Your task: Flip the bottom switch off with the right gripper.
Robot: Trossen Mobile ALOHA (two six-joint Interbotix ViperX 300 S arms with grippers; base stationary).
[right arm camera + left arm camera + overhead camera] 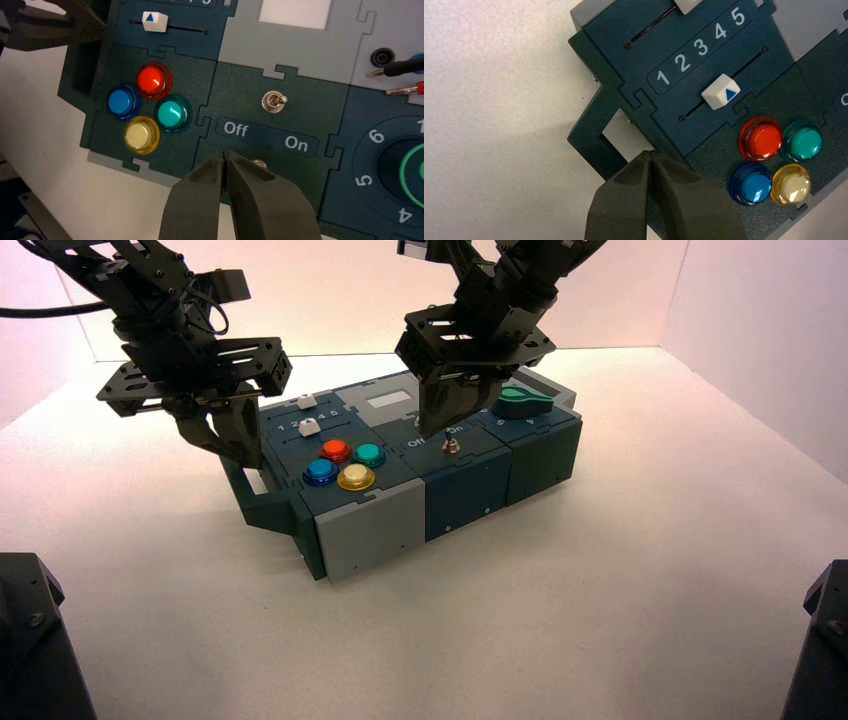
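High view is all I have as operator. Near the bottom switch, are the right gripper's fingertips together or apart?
Observer: The right wrist view shows the right gripper shut, its tips together beside the bottom switch, partly covering it.

Operator: Which way does the upper switch lean?

Observer: In the right wrist view, the lever of the upper silver switch leans toward the "On" lettering. The bottom one's lever is hidden there, so I can't give its position.

Operator: And the left gripper, over the box's left end?

Observer: The left wrist view shows the left gripper shut too, with nothing between its tips.
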